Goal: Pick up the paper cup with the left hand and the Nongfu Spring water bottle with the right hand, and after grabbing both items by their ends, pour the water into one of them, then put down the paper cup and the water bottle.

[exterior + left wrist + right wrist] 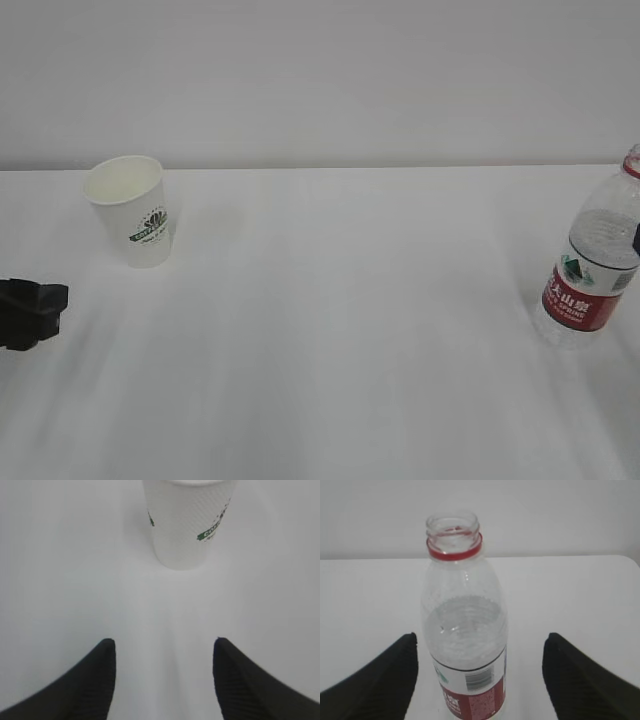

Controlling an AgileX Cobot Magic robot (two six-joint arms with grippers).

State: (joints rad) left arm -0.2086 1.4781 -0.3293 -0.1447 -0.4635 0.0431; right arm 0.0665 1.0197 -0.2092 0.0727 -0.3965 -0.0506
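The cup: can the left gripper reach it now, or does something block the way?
Probably yes. The left gripper stands open, facing the upright cup, and only bare table lies between them. It is not yet around the cup.

paper cup upright on white table, left gripper jaws apart, short of it

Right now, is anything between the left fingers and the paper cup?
Nothing visible. In the left wrist view only bare white table lies between the open left gripper and the upright paper cup.
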